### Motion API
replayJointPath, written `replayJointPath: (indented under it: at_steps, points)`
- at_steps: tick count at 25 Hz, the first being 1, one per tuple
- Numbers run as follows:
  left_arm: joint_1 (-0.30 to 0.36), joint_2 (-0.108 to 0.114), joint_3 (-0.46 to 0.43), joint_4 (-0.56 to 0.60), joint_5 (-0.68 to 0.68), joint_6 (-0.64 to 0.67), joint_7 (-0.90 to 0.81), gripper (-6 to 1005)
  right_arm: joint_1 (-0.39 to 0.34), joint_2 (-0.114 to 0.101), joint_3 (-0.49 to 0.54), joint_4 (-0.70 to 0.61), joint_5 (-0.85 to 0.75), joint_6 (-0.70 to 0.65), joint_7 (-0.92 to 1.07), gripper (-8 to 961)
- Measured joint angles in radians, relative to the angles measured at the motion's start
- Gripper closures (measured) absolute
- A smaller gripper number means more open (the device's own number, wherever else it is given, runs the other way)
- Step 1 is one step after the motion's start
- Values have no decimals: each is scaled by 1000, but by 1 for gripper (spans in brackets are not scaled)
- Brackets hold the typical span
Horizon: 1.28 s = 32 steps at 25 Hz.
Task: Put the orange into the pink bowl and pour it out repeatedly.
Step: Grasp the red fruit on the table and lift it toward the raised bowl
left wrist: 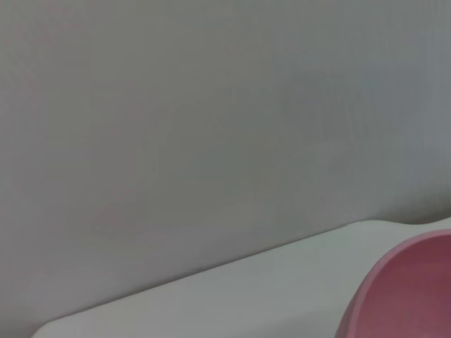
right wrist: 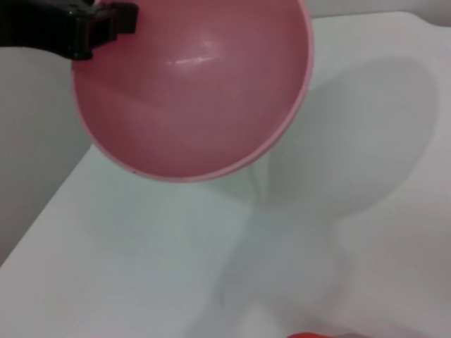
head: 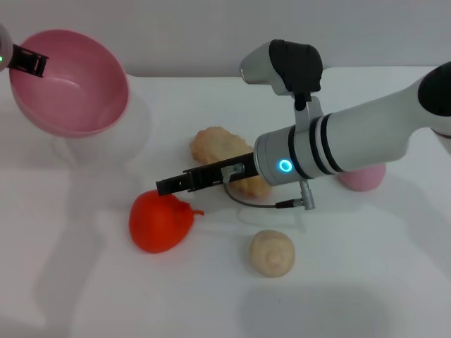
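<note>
Red-orange orange (head: pixel 160 223), glossy pink bowl (head: pixel 77 105), perhaps beige ball (head: pixel 272 253).

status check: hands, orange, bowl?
Left hand holds bowl by rim, raised and tilted, empty. Right hand reaching at orange, which sits on table. Nothing blocking.

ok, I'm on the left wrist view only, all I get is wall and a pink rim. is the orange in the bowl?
Observer: No. The bowl is empty; the orange lies on the table.
Operator: Who has the bowl?
Observer: The left gripper clamps its rim and holds it tilted, off the table.
Operator: Right arm?
Observer: The right gripper is at the orange's top; I can't tell whether they touch.
</note>
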State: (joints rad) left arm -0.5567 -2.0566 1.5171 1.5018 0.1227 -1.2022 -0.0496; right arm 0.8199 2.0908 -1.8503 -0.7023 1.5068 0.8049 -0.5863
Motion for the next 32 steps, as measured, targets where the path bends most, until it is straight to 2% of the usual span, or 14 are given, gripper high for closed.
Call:
replayJointPath:
  at_steps: [7,32]
  points:
    - [-9,0,0,0,0,0,21,924,9,0,-34,21,86,-1,-33,309]
    - [-21,-2,1,0,0,-1,41,922,60,0,-71,106,134,0,-39,310]
